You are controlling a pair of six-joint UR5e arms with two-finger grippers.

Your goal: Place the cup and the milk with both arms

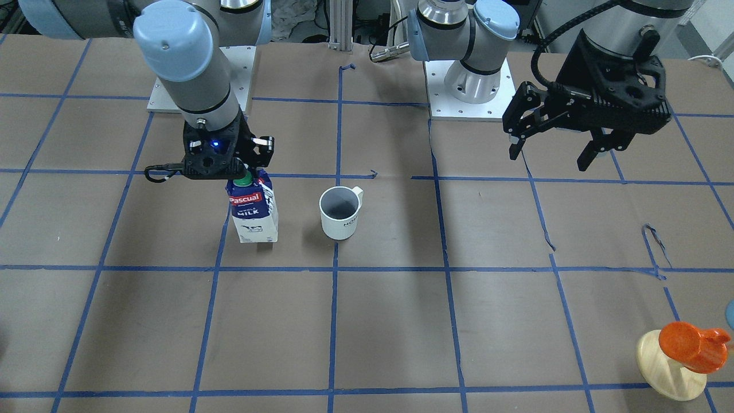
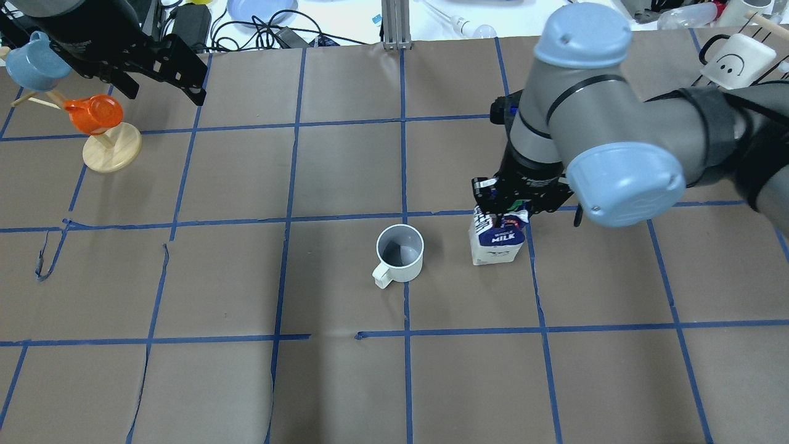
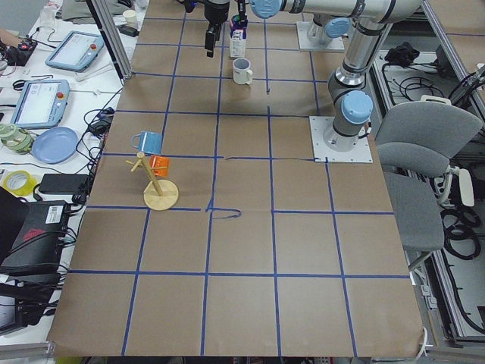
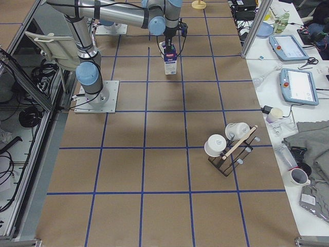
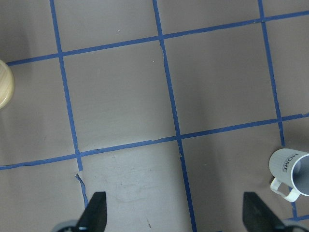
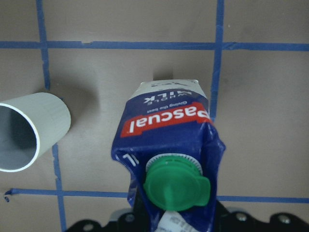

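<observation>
The milk (image 1: 254,212) is a blue and white carton with a green cap and a red "Pascual" label. Its base is just above the table surface, left of the cup in the front-facing view. My right gripper (image 1: 243,172) is shut on the carton's top ridge, which looks pinched in the right wrist view (image 6: 166,130). The cup (image 1: 340,212) is a white mug with a grey inside, upright beside the milk (image 2: 495,243) and apart from it. My left gripper (image 1: 549,158) hangs open and empty above the table, far from the cup (image 5: 292,171).
A wooden mug tree (image 2: 111,151) with an orange cup (image 2: 95,114) and a blue cup (image 2: 31,61) stands at the far left, below my left gripper (image 2: 165,92). A rack with white mugs (image 4: 231,149) stands at the right end of the table.
</observation>
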